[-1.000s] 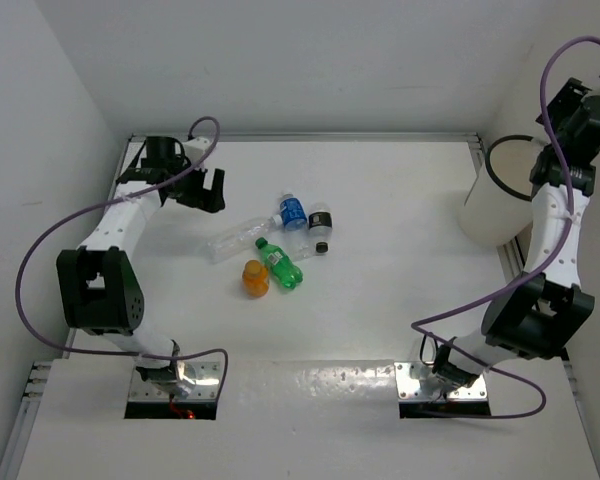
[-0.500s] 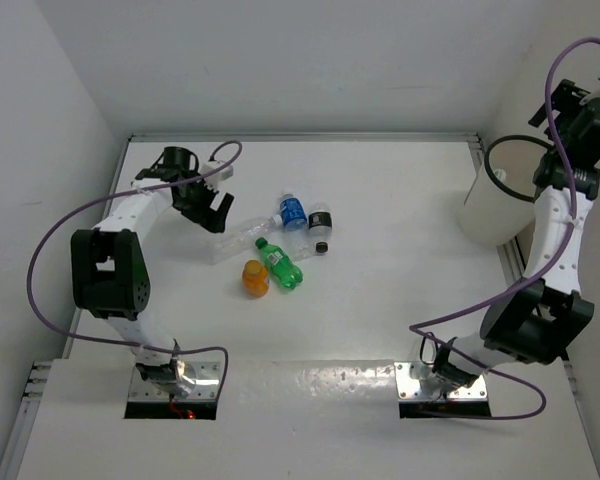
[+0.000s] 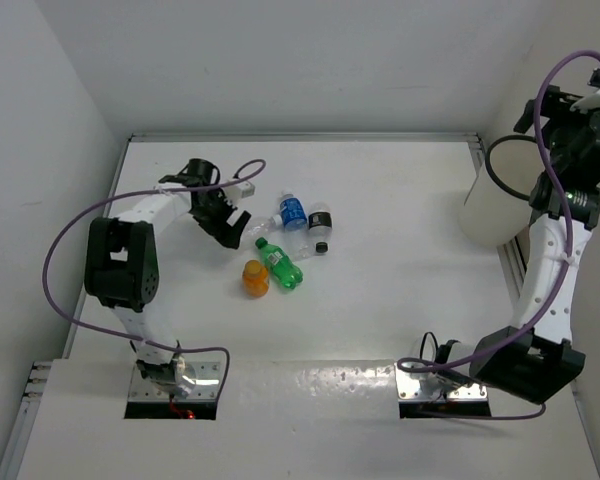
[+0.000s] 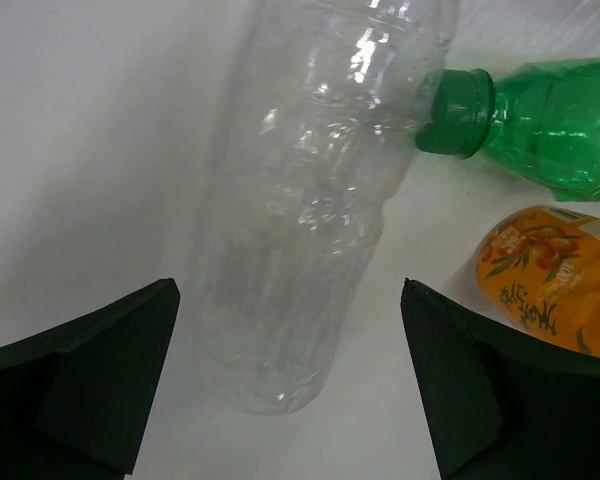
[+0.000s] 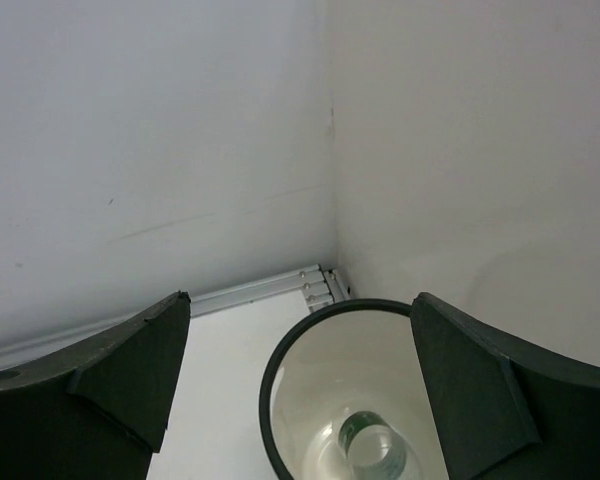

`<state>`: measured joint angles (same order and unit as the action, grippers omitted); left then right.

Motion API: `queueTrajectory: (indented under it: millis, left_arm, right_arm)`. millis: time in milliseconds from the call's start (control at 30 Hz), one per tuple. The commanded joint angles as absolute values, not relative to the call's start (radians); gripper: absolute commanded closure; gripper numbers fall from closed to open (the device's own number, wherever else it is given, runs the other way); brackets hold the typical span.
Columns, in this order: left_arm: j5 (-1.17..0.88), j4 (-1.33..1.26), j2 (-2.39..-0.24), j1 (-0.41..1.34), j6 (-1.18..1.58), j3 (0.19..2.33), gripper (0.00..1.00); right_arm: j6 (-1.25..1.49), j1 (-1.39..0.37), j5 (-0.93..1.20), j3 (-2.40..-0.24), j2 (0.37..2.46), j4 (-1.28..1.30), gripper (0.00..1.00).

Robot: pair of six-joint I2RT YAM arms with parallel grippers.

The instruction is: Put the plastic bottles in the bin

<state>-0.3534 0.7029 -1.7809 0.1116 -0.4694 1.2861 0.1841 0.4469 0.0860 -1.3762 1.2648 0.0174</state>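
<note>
A bunch of small plastic bottles lies on the white worktop [image 3: 400, 260], a bit left of its middle. One is a see-through plastic bottle with no label [image 4: 300, 220]. It lies flat. The left arm's black fingers [image 4: 90, 390] are spread wide, one on each side of this bottle. They hang over it and do not squeeze it. I cannot tell if they touch it.

A green plastic bottle [image 3: 280, 263] lies next to the see-through one. In the left wrist view its green cap looks pressed against the see-through bottle's side. A short orange plastic bottle [image 3: 255, 278] lies just beside the green one, closer to the near edge. A clear bottle with a blue label [image 3: 293, 212] and a clear bottle with a dark label [image 3: 321, 225] lie side by side a little nearer the far edge.

The big white round bin with a thin black ring on top [image 3: 480, 215] stands at the right edge of the worktop, near the far right corner. The right arm's black fingers [image 5: 480, 390] hang high above the bin. They are spread apart and hold nothing. Down at the bottom of the bin lies a clear bottle with a green and white label [image 5: 372, 445].
</note>
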Motion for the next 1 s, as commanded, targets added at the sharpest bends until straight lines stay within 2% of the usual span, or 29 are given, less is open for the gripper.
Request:
queueTrajectory:
  millis: [0,67,167,200,267,300,400,500,567,633,667,700,767,800,900,967]
  left_arm:
    - [-0.316,0.649,-1.802,0.164,-0.497,1.217,0.0]
    - [-0.255,0.612,-1.833,0.176,-0.486,1.189,0.0]
    - [-0.178,0.583,-1.888,0.177,-0.477,1.177,0.12]
    - [-0.178,0.583,-1.888,0.158,-0.468,1.177,0.23]
    - [-0.187,0.583,-1.885,0.134,-0.459,1.187,0.38]
    - [-0.199,0.583,-1.873,0.109,-0.459,1.202,0.59]
    - [-0.289,0.661,-1.775,0.063,-0.469,1.248,0.85]
    - [-0.577,0.713,-1.593,-0.023,-0.462,1.321,0.92]
    - [-0.838,0.713,-1.499,-0.066,-0.424,1.354,0.94]
    - [-1.062,0.672,-1.398,-0.039,-0.313,1.367,0.94]
    - [-1.112,0.634,-1.372,-0.009,-0.248,1.367,0.94]
    - [-1.153,0.585,-1.352,0.023,-0.177,1.367,0.94]
    - [-1.207,0.329,-1.297,0.125,0.118,1.306,0.94]
    - [-1.207,0.105,-1.278,0.158,0.334,1.275,0.94]
    - [-1.141,-0.172,-1.229,0.253,0.568,1.187,0.95]
    - [-1.12,-0.189,-1.216,0.322,0.586,1.187,0.97]
  right_arm:
    - [0.19,0.445,0.152,-1.367,1.239,0.054,0.1]
    - [0.21,0.442,0.251,-1.368,1.226,0.112,0.1]
    - [0.21,0.385,0.327,-1.336,1.194,0.182,0.08]
    - [0.203,0.368,0.337,-1.327,1.183,0.204,0.08]
    - [0.195,0.3,0.347,-1.286,1.148,0.228,0.07]
    - [0.202,0.278,0.348,-1.279,1.138,0.242,0.07]
    - [0.247,0.184,0.386,-1.259,1.098,0.27,0.06]
    - [0.34,0.062,0.455,-1.264,1.088,0.253,0.03]
    - [0.418,-0.019,0.489,-1.259,1.086,0.186,0.01]
    - [0.452,-0.104,0.506,-1.266,1.097,0.131,0.0]
    - [0.468,-0.132,0.508,-1.294,1.121,0.108,0.0]
    - [0.482,-0.218,0.508,-1.308,1.135,0.1,0.0]
    - [0.533,-0.311,0.511,-1.362,1.193,0.091,0.0]
    - [0.549,-0.333,0.521,-1.373,1.206,0.066,0.0]
    - [0.584,-0.428,0.532,-1.44,1.267,0.044,0.0]
    - [0.586,-0.471,0.528,-1.483,1.298,0.049,0.0]
